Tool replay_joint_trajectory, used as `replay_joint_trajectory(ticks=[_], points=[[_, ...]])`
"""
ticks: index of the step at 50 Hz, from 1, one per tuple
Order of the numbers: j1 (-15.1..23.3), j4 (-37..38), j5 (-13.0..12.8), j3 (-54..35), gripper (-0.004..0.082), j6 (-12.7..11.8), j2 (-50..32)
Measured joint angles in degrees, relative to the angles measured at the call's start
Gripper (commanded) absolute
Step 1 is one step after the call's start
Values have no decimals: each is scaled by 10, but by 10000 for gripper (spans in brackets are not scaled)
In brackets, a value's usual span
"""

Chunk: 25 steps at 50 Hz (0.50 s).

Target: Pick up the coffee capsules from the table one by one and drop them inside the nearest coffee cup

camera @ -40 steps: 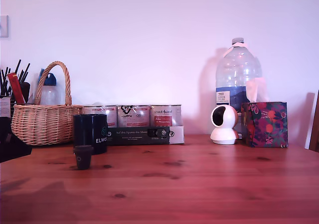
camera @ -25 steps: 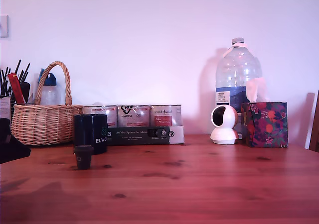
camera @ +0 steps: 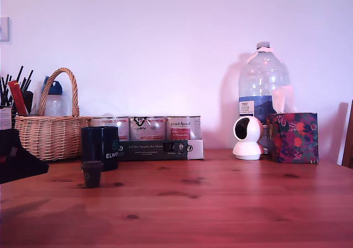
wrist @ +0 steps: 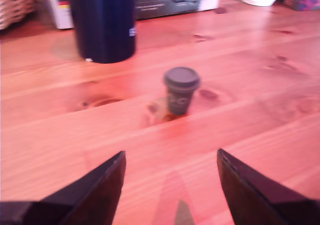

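On desk, coffee capsule, upright, near ELWO mug; hand part open, empty; risk: off-centre closing likely tips the light pod.

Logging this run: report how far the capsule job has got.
Done: nothing visible yet; the one coffee capsule stands on the table, just in front of the coffee cup, apart from it. In hand: the gripper faces the capsule with its jaws open and empty, short of it. Left: close on the capsule, lift it and drop it in the cup. The cup's inside is not visible.
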Motion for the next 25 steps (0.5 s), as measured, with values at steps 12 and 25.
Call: replay_joint_trajectory(ticks=[12,25], points=[[0,4,-1,0,518,0,0],[0,-39,-12,4,609,-1,0]])
